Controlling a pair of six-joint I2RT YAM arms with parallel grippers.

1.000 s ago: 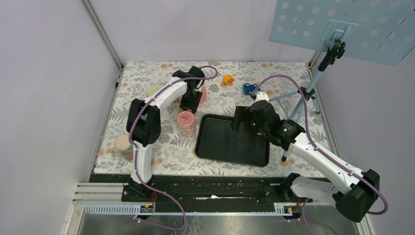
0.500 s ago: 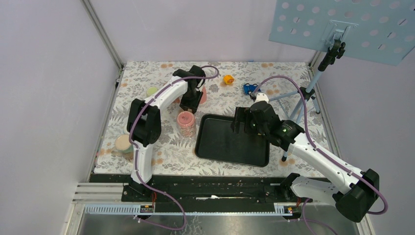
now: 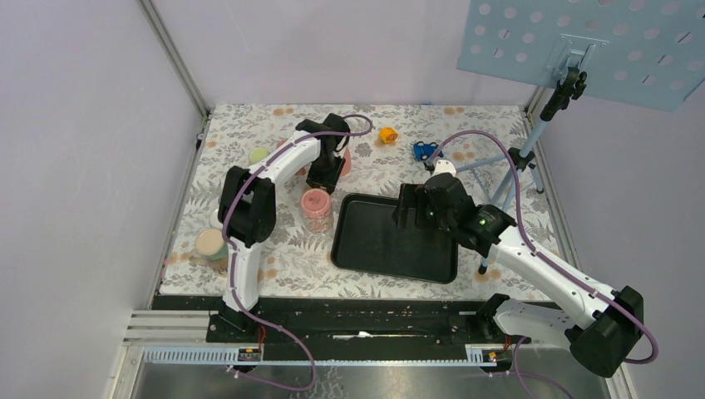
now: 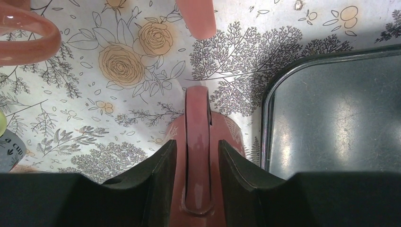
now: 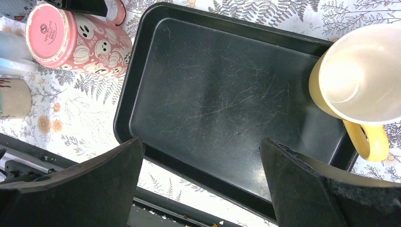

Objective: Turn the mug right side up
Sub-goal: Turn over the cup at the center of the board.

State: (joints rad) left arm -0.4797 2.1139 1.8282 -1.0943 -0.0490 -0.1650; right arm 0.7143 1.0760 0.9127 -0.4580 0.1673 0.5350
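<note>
top view first: your left gripper (image 3: 324, 174) is near the middle of the floral tablecloth (image 3: 274, 258), down at the pink ghost mug's handle. that mug sits just off the far-left corner of the black tray (image 3: 374, 249). it's in plain view here, upside down. your right gripper (image 3: 413, 212) hangs over the far end of the tray.

left wrist view: the two dark fingers (image 4: 161, 175) sit either side of the ghost mug's handle (image 4: 197, 123), and as far as i can see they're not pinching it yet. the handle runs straight up the middle between them, with the mug body bulging out underneath, faint web pattern on it. tray rim is off to the right.

right wrist view: your right fingers (image 5: 94, 184) are spread as wide as they go, nothing between them but tray below. the ghost mug is at the top left with its flat stamped bottom facing up. a yellow mug (image 5: 354, 75), mouth up, sits at the tray's right rim. can't tell if it's on the tray or just beside it.
</note>
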